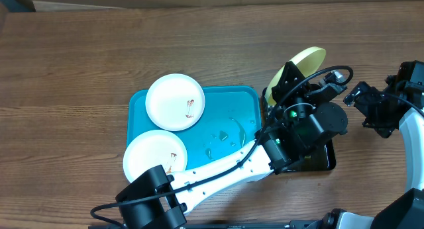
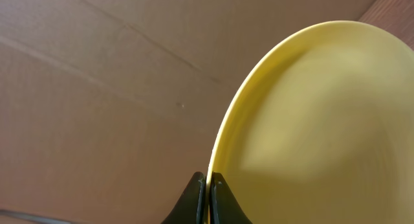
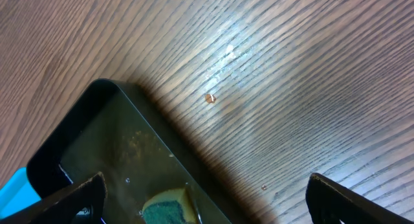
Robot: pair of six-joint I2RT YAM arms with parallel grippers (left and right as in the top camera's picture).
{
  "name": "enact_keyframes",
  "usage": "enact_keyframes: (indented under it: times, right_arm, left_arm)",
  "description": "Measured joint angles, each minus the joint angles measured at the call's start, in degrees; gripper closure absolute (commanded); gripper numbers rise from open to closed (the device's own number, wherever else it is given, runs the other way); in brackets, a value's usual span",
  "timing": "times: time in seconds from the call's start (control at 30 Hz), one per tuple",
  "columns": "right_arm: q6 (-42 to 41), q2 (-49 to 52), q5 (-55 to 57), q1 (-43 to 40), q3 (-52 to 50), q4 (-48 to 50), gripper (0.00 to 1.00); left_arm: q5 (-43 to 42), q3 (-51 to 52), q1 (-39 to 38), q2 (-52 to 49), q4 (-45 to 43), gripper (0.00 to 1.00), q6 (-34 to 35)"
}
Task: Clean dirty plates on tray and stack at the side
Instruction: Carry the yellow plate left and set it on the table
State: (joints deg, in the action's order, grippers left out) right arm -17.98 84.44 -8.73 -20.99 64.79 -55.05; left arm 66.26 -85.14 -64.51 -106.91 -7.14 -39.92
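A pale yellow plate [image 1: 301, 65] is held up on edge above the back end of the black tray. My left gripper [image 2: 208, 185] is shut on its rim, and the plate [image 2: 310, 127] fills the right of the left wrist view. Two white plates with small brown smears lie on the turquoise tray, one [image 1: 175, 102] at the back and one [image 1: 151, 156] at the front left. My right gripper [image 3: 207, 182] stands open over the table edge of the black tray, with nothing between its fingers.
A glossy black tray [image 3: 107, 87] lies right of the turquoise one, holding water and a green-yellow sponge [image 3: 165, 208]. Water drops sit on the turquoise tray's floor [image 1: 225, 137]. A cardboard wall runs along the table's back. The right arm [image 1: 384, 106] is at the right edge.
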Motion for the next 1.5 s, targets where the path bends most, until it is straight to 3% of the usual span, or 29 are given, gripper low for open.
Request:
enact_keyframes:
  times: [0.23,0.43,0.6,0.7,0.93,1.07,1.27,1.5]
  right_arm:
    - [0.0,0.0,-0.02,0.0,0.0,0.0,0.0]
    - [0.0,0.0,-0.02,-0.02,0.0,0.02,0.0]
    - [0.0,0.0,0.02,0.0,0.0,0.0,0.0]
    - [-0.02,0.0,0.0,0.0,0.0,0.0,0.0]
    - [0.0,0.0,0.0,-0.02,0.0,-0.02,0.0]
    - [-0.02,0.0,0.0,-0.02,0.0,0.02,0.0]
    - [0.0,0.0,0.02,0.0,0.0,0.02,0.0]
    - [-0.02,0.0,0.0,0.0,0.0,0.0,0.0]
  left_arm:
    - [0.0,0.0,0.28,0.0,0.59,0.96,5.66]
    - [-3.54,-0.39,2.21,0.0,13.38,0.96,16.94]
    - [-16.72,-0.68,7.1,0.13,27.41,0.96,31.26]
    - [-31.06,-1.18,12.48,0.85,31.74,0.96,38.73]
    - [-71.01,-5.14,34.25,4.24,36.41,0.96,53.48]
    - [-85.79,-6.23,49.88,5.18,44.15,0.96,59.28]
    - [-89.05,-6.19,68.24,5.18,57.48,0.96,62.29]
    - [-86.73,-5.07,88.17,5.18,61.05,0.96,62.55]
